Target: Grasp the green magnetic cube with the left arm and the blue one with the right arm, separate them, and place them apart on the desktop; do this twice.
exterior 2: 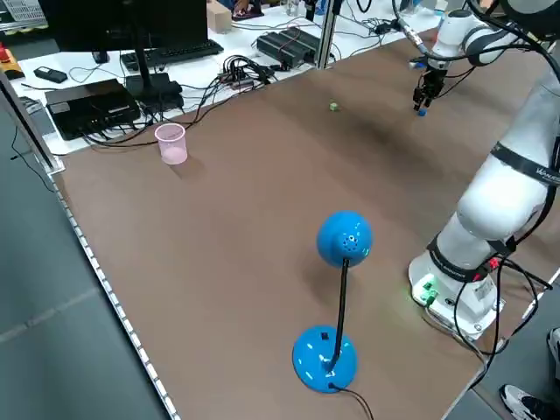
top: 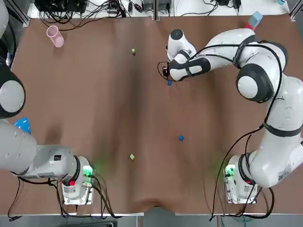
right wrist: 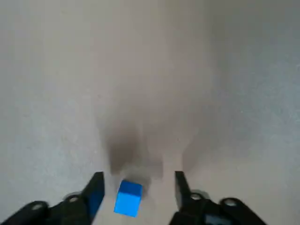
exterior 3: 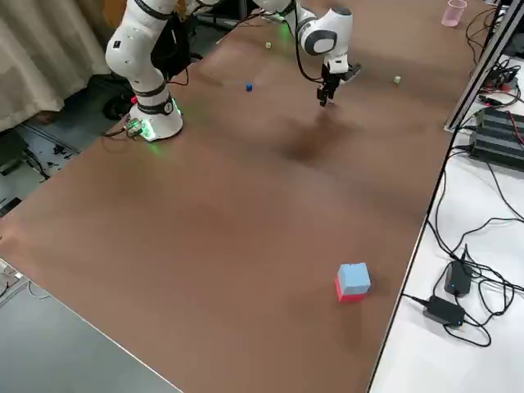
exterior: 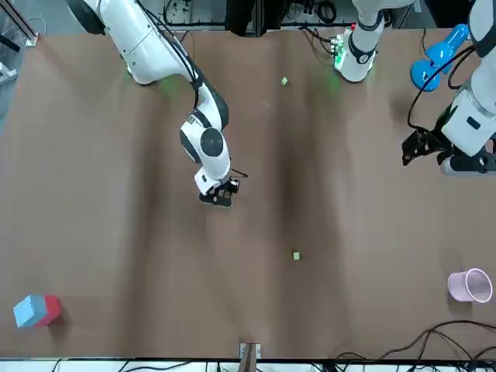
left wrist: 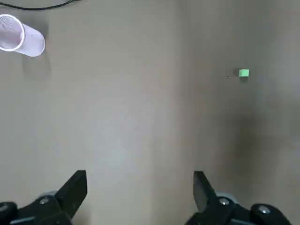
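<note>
Straddling a blue magnetic cube [right wrist: 128, 198] with parted, unclamped fingers [right wrist: 95, 190], the right gripper [right wrist: 138, 177] is seemingly leaving it apart; the left gripper [left wrist: 139, 177] is idling open, well away.

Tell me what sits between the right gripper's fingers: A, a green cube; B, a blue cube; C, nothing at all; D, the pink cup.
B: the right wrist view shows a blue cube between the spread fingers of the right gripper, with a gap on either side of it. The left gripper idles open far off to the robot's left.
</note>
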Available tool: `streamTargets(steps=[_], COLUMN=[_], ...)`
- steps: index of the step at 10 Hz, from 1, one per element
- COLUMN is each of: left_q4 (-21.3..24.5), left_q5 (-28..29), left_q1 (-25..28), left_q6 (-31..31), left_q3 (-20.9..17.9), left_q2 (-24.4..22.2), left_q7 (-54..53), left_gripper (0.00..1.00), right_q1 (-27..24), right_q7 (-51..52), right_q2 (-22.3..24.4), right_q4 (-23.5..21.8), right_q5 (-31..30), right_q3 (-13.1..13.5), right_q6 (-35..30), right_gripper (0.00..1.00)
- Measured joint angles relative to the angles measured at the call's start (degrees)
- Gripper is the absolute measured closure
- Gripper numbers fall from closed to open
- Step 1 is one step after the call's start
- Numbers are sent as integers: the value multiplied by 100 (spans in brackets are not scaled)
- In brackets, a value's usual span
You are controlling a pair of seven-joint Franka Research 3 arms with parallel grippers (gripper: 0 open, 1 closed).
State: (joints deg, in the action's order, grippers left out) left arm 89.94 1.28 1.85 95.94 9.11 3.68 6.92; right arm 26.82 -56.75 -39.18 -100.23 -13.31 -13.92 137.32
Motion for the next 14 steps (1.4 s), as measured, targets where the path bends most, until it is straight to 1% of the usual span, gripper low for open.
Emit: streamTargets(steps=[1,3,4,6,7,10,11,12,13,14], left_q4=[0,0,0,0,0,0,-1,-2,-6,-8], left_q5=[0,0,0,-1,-1,-2,-2,-5,-7,-8], left_q1=[16,31,31,31,31,31,31,32,32,31], left_q6=[0,0,0,0,0,0,0,0,0,0], left_q3=[-2,-3,-3,-3,-3,-3,-3,-3,-3,-2], left_q2=[1,1,1,2,2,5,8,9,10,13], left_q7=[0,0,0,0,0,2,5,6,7,7], left_gripper=[0,0,0,0,0,0,0,0,0,0], right_q1=[8,19,23,38,36,-27,-77,-144,-235,-337], right_q7=[-1,-2,-2,-3,-5,-3,35,142,272,444], right_q2=[0,-1,-3,-6,-5,-3,7,22,34,10], right_q4=[-5,-13,-20,-31,-31,0,93,319,687,1207], right_q5=[0,0,0,0,0,-37,-175,-333,-390,-395], right_q3=[-25,-52,-77,-143,-145,-114,-67,3,78,147], right_q6=[-3,-8,-9,-9,-10,6,41,70,76,-124], right_gripper=[16,19,30,63,78,77,77,77,77,77])
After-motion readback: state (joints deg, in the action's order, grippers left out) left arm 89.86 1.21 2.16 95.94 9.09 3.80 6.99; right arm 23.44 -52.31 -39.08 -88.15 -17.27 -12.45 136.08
